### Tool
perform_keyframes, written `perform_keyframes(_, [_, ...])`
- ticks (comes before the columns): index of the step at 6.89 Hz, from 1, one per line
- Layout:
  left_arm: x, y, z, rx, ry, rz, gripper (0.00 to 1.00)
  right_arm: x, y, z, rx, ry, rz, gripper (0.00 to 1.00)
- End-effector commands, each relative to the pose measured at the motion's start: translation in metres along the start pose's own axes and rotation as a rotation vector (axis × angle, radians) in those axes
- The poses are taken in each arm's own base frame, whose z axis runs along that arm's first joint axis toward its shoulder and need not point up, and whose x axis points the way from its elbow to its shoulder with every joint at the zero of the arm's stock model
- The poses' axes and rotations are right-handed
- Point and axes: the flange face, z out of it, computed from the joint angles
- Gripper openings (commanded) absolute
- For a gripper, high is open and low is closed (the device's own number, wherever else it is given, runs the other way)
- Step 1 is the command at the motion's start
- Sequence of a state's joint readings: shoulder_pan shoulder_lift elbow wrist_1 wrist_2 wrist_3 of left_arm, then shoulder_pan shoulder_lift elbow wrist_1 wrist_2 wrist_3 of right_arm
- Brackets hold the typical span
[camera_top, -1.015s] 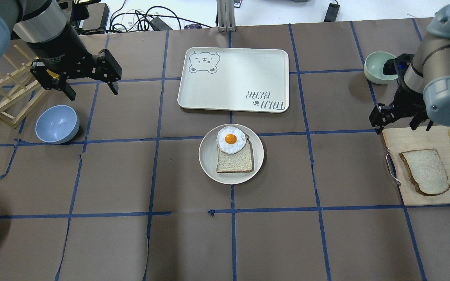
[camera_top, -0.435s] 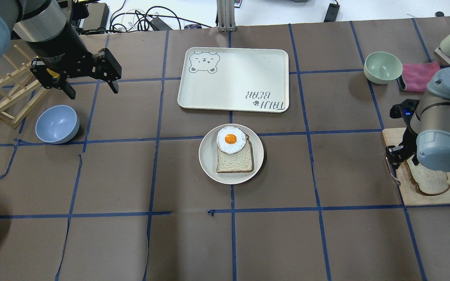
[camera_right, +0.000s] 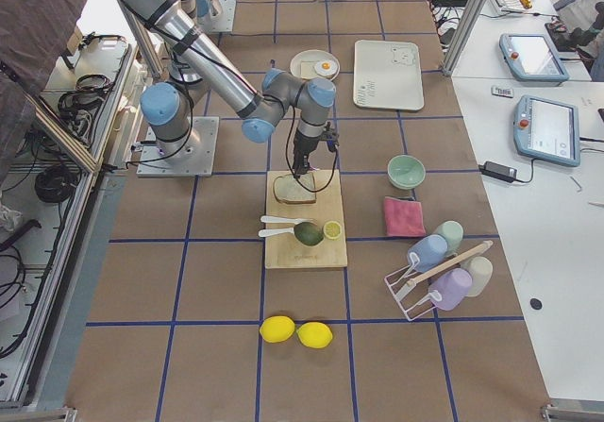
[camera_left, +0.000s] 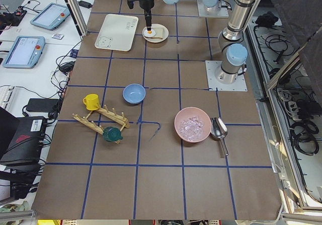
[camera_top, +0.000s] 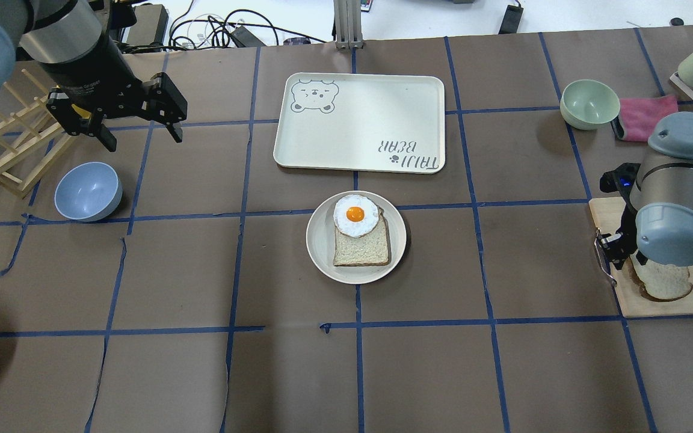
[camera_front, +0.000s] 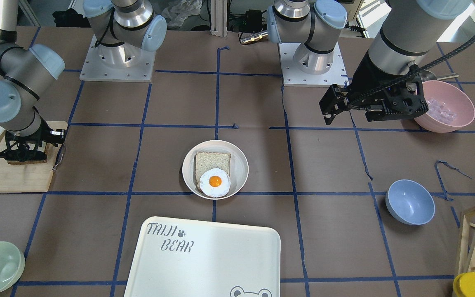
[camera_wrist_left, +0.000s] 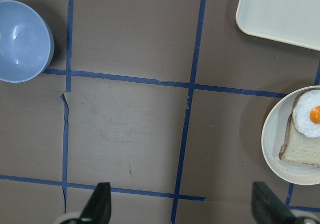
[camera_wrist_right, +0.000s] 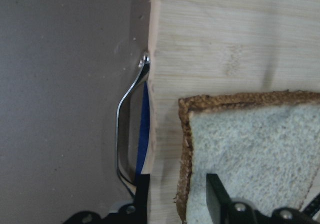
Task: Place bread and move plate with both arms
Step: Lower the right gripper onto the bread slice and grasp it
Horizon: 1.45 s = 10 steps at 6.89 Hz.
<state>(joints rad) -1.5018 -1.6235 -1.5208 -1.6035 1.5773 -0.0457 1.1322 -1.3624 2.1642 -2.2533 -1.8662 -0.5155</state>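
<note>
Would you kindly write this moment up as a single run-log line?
right gripper: closing, straddling bread crust on cutting board | left gripper: open, empty, raised | plate: centre, bread not yet placed

Overhead and front-facing cameras look down from opposite sides of the shared round cream-white plate (camera_top: 321, 240); wrist cameras sit close.

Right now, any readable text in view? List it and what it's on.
"TAIJI BEAR": printed on the tray, next to a paw mark.
Small white print on the left gripper body: too blurred to read.
Tablet screens off the table: too small to read.
</note>
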Motion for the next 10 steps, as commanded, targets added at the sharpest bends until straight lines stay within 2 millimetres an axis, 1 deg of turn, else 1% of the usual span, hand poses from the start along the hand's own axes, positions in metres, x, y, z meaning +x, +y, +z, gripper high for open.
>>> perform_keyframes(1, [0.000,0.000,0.000,0.000,0.000,0.000,1.00,-0.001,0.000,0.008,-0.025,0.004,-0.003,0.34])
perform_keyframes(2, [0.000,0.000,-0.001,0.002,0.000,0.000,1.00,0.001,0.000,0.012,-0.047,0.023,-0.002,0.14])
perform_keyframes(3, [0.000,0.001,0.001,-0.004,-0.003,0.000,1.00,0.001,0.000,0.012,-0.049,0.024,0.001,0.00])
perform_keyframes(5, [0.000,0.000,0.001,-0.003,-0.001,0.001,1.00,0.001,0.001,0.011,-0.052,0.023,-0.005,0.00])
perform_keyframes(7, [-0.001,0.000,0.000,-0.001,-0.003,0.000,1.00,0.003,0.002,0.004,-0.036,0.031,0.002,0.00])
perform_keyframes(8, [-0.001,0.000,0.000,-0.001,-0.003,0.000,1.00,0.005,0.004,-0.008,-0.012,0.042,0.011,0.00])
perform_keyframes(10, [-0.001,0.000,0.000,-0.001,-0.003,0.000,1.00,0.002,0.008,-0.024,0.027,0.045,0.010,0.00])
